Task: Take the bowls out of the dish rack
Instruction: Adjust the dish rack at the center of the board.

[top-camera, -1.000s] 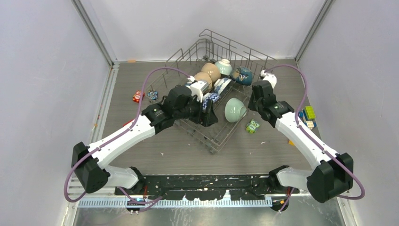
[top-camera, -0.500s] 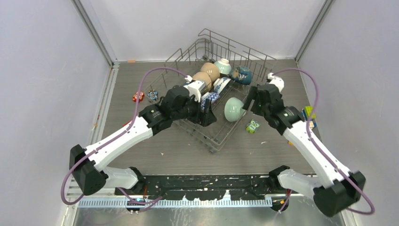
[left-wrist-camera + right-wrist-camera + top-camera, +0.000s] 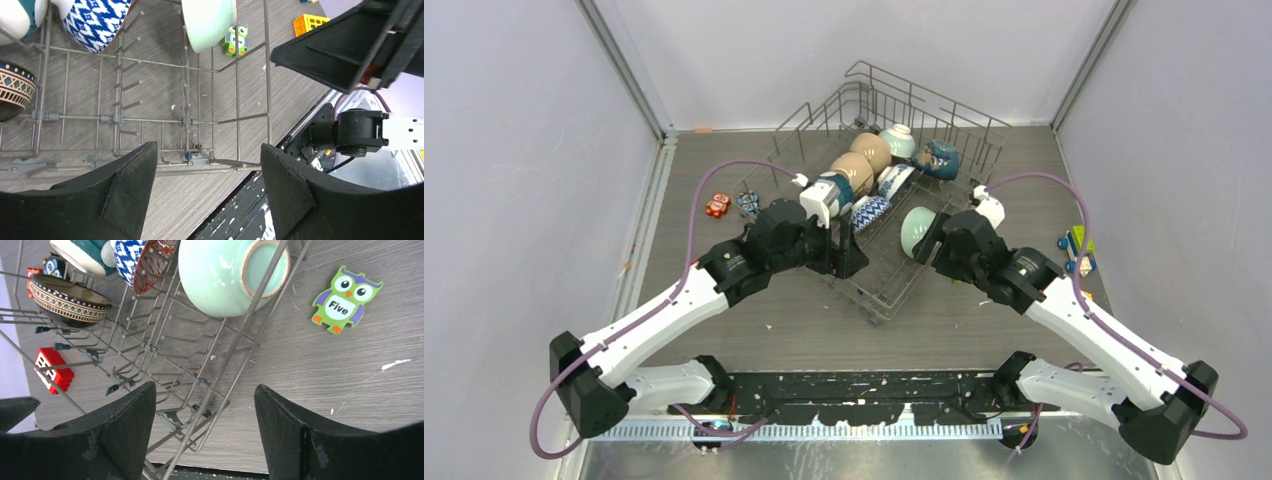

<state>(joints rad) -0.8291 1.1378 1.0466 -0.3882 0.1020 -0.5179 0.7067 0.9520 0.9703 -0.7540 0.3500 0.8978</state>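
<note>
Grey wood-grain tabletop [image 3: 724,310] closed in by pale lavender walls, both arm bases bolted at the near edge

Set cornerwise on the middle of that surface, the dish rack [image 3: 882,312]: grey wire, rows of upright tines, raised sides, far bigger than anything in it

Reaching in from the near left, the left gripper [image 3: 207,150], hanging over bare tines in the near part of the rack, released, black fingers spread wide with nothing between them

Coming in from the near right, the right gripper [image 3: 204,390], likewise released and empty, poised above the rack's near right side wire, close to the mint green bowl [image 3: 916,230] but apart from it

Inside the rack, all the bowls:
- mint green bowl tipped on its side among the tines by the right side wire, foot ring turned outward
- just to its left, the blue-and-white patterned bowl [image 3: 871,212], on edge, red-patterned inside
- further back, two tan bowls [image 3: 871,152], side by side and touching
- beside them toward the far corner, the white and teal bowl [image 3: 900,140] and the dark blue bowl [image 3: 941,158]
- on the left side, the dark banded bowl [image 3: 70,300], tilted, rim ringed with a pale pattern

Outside the rack, on the table: green owl figure [image 3: 346,299] just beyond the right side wire, red block [image 3: 717,205] off to the left, a few coloured bricks [image 3: 1079,243] near the right wall
</note>
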